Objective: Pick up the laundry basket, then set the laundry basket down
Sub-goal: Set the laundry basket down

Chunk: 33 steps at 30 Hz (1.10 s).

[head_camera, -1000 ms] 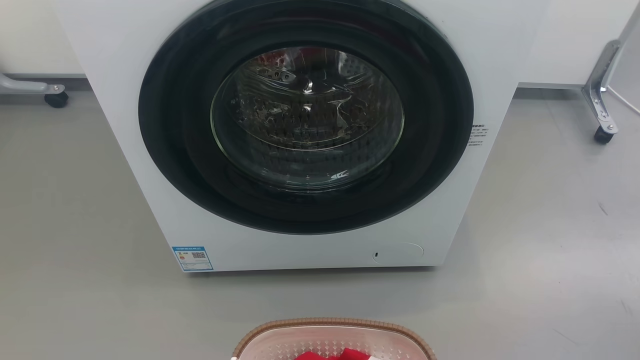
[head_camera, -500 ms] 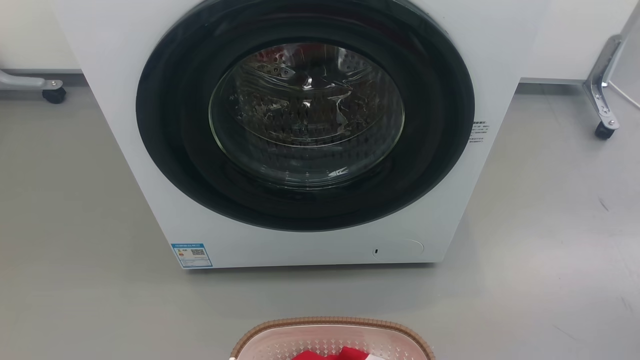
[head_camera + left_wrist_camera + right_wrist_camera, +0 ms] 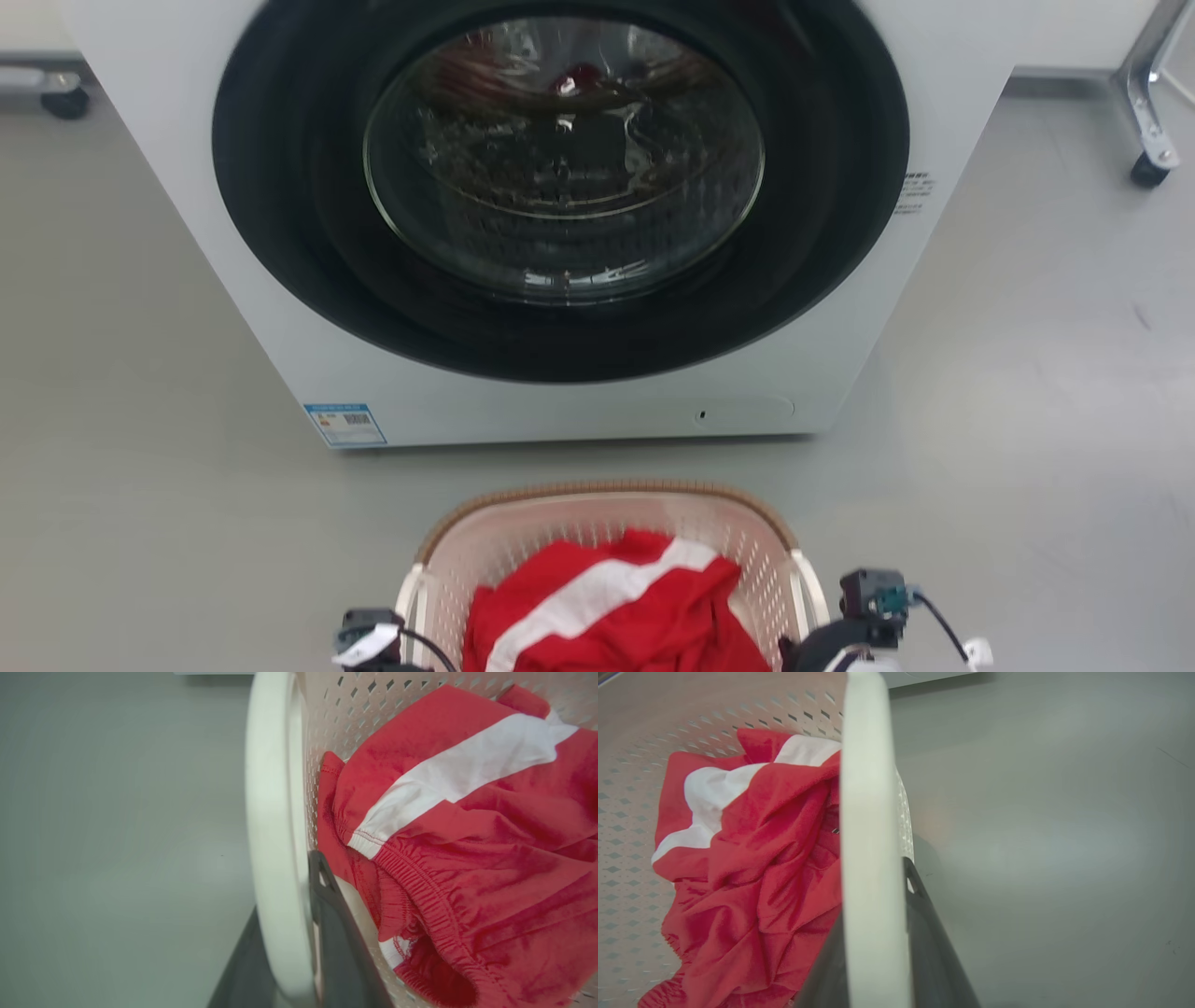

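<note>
Grey floor (image 3: 140, 373), with a white washing machine (image 3: 560, 415) at 12 o'clock. At 6 o'clock is the laundry basket (image 3: 607, 489), holding a red-and-white garment (image 3: 607, 607). The left gripper (image 3: 287, 914) pinches its left handle (image 3: 271, 812). The right gripper (image 3: 873, 905) pinches its right handle (image 3: 868, 788).

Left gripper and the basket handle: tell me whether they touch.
Touching. The left wrist view shows the white basket handle running between the left gripper's dark fingers, no gap on either side.
</note>
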Tool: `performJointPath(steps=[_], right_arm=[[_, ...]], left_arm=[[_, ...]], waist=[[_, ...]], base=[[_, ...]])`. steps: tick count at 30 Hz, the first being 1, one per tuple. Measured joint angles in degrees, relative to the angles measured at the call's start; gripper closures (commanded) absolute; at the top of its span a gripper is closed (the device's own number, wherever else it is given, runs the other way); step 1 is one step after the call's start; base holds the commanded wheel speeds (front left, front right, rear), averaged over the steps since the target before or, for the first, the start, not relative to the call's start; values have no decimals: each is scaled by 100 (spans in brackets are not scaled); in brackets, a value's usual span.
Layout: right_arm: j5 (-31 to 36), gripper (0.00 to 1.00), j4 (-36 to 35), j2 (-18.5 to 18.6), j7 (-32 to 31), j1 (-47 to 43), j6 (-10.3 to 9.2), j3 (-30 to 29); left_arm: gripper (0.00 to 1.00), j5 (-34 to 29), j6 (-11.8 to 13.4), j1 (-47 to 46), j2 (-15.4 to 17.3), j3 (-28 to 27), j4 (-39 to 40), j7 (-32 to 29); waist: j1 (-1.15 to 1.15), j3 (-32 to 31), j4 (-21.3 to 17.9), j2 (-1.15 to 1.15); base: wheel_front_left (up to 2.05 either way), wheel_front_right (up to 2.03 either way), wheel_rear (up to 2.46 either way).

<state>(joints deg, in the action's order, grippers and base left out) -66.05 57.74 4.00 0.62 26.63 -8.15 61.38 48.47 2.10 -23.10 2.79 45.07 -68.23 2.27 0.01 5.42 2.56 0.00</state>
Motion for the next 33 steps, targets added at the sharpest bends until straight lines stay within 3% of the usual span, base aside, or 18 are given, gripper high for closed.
performJointPath(steps=[33], right_arm=[[350, 100, 526, 40, 409, 2295, 2, -30]], left_arm=[[100, -164, 154, -2062, 15, -80, 179, 396]], waist=[[1, 2699, 148, 1]], base=[[0, 0, 0]])
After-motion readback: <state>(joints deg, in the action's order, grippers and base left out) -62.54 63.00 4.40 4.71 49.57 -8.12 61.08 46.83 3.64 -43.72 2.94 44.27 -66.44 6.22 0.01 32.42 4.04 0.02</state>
